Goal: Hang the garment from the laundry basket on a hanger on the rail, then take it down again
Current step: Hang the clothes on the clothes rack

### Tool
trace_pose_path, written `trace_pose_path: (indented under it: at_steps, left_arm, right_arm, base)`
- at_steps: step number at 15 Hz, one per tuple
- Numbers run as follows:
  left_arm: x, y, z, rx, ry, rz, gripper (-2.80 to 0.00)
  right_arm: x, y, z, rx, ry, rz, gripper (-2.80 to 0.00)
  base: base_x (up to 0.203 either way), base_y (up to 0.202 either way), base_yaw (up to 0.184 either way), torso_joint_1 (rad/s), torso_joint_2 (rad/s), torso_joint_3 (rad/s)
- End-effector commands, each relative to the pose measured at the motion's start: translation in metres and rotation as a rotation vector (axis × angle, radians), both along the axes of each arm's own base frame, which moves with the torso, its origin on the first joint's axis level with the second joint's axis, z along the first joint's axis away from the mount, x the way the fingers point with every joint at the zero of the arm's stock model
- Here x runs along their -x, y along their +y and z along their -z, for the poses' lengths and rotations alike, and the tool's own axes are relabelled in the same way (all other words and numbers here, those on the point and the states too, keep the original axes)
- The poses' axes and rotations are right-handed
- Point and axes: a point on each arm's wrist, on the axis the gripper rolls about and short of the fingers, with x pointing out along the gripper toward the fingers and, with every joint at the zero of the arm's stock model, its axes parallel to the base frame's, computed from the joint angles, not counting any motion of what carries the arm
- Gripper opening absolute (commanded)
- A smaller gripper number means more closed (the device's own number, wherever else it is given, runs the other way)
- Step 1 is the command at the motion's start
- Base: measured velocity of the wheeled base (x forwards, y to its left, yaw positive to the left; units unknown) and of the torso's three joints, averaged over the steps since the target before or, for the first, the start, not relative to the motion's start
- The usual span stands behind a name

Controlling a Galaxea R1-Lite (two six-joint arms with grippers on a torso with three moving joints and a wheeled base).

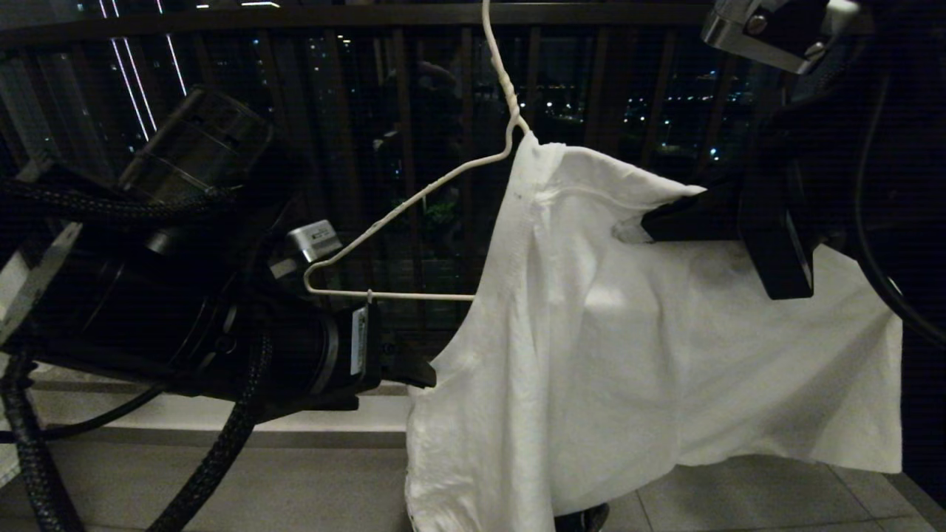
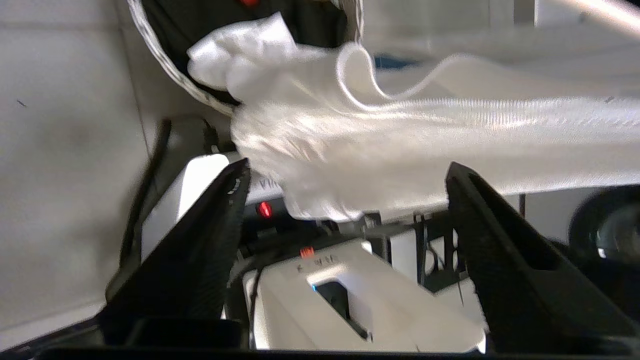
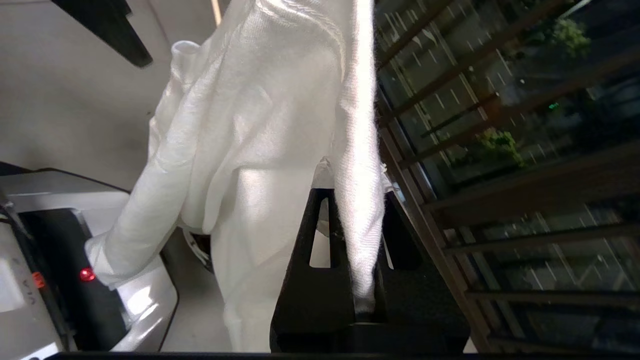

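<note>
The white garment [image 1: 591, 332] hangs over the right half of the thin white wire hanger [image 1: 414, 199]. The hanger's left arm and bottom wire are bare, and its hook runs out of the head view's top. My right gripper [image 1: 628, 229] is shut on a fold of the garment [image 3: 250, 125] near the shoulder; the cloth runs between its fingers [image 3: 310, 270]. My left gripper [image 1: 425, 377] is open beside the garment's lower left edge, and the cloth [image 2: 350, 140] lies just past its spread fingertips [image 2: 235, 185]. The laundry basket's woven rim [image 2: 160, 65] shows below. The rail is out of view.
A dark brown balustrade [image 1: 399, 111] of vertical bars stands right behind the hanger. My own white base [image 2: 350, 280] sits under the left gripper. Pale floor tiles [image 1: 295, 488] lie below, with a low ledge along the foot of the balustrade.
</note>
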Motion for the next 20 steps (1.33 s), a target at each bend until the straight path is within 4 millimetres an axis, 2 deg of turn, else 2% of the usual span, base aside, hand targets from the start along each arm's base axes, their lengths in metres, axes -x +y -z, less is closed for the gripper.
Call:
trace_pose_path:
  at_steps: [1,6,12,20]
  left_arm:
    - [0.006,0.006,-0.009,-0.004,-0.045,-0.041,0.00]
    - [-0.019,0.001,0.010,-0.064,0.004,-0.102,0.00]
    - [-0.039,-0.009,0.026,-0.093,0.046,-0.169,0.00]
    - [-0.046,-0.015,0.039,-0.126,0.086,-0.155,0.00]
  right_arm:
    - [0.000,-0.004,0.000,0.002,-0.001,0.011,-2.80]
    - [0.001,-0.005,-0.002,-0.003,-0.005,0.007,-2.80]
    - [0.002,-0.005,-0.002,-0.007,-0.005,0.000,-2.80]
    - [0.002,-0.005,-0.002,-0.008,-0.006,0.000,-2.80]
  base:
    - [0.000,0.000,0.000,0.000,0.00,0.000]
    - [0.000,0.000,0.000,0.000,0.00,0.000]
    - [0.000,0.000,0.000,0.000,0.00,0.000]
    - [0.000,0.000,0.000,0.000,0.00,0.000]
